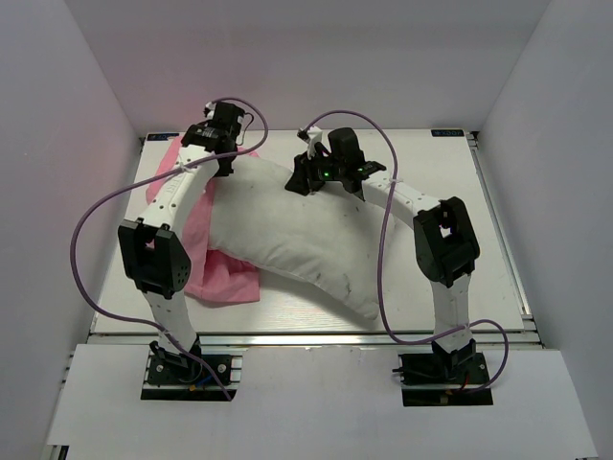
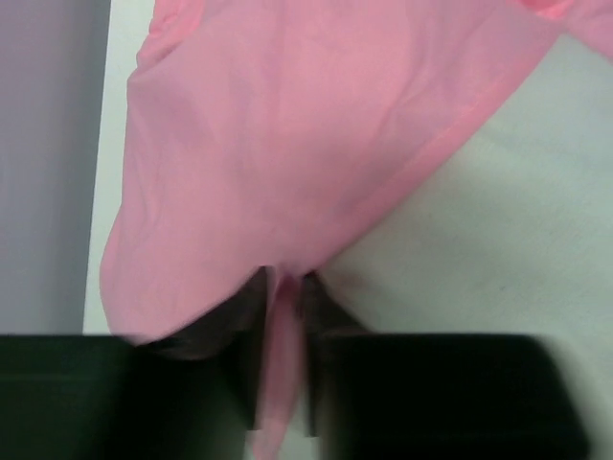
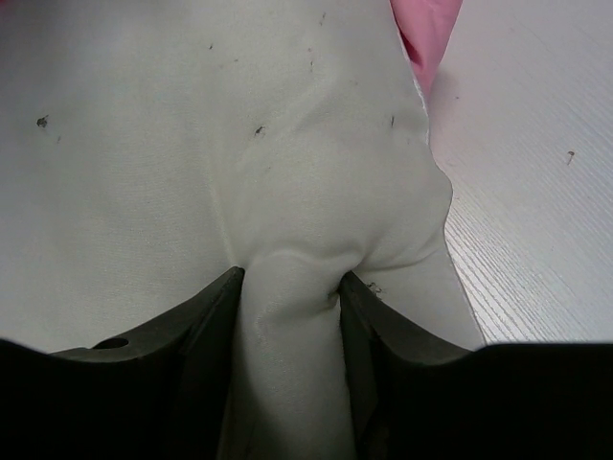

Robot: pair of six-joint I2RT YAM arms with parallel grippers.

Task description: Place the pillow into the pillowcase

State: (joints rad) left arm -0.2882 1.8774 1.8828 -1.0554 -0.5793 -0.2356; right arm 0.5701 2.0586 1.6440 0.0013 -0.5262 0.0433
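The white pillow [image 1: 287, 235] lies diagonally across the table, from the far middle to the near right. The pink pillowcase [image 1: 215, 259] lies at the left, partly under the pillow and my left arm. My left gripper [image 1: 222, 153] is at the far left, shut on a fold of the pillowcase [image 2: 287, 144], which hangs in front of it in the left wrist view. My right gripper [image 1: 305, 177] is closing on a bunched corner of the pillow [image 3: 239, 144] at its far end. The pillowcase's opening is hidden.
White walls enclose the table [image 1: 450, 192] on the left, right and far sides. Purple cables [image 1: 86, 249] loop from both arms. A strip of pink fabric [image 3: 426, 29] shows beyond the pillow in the right wrist view.
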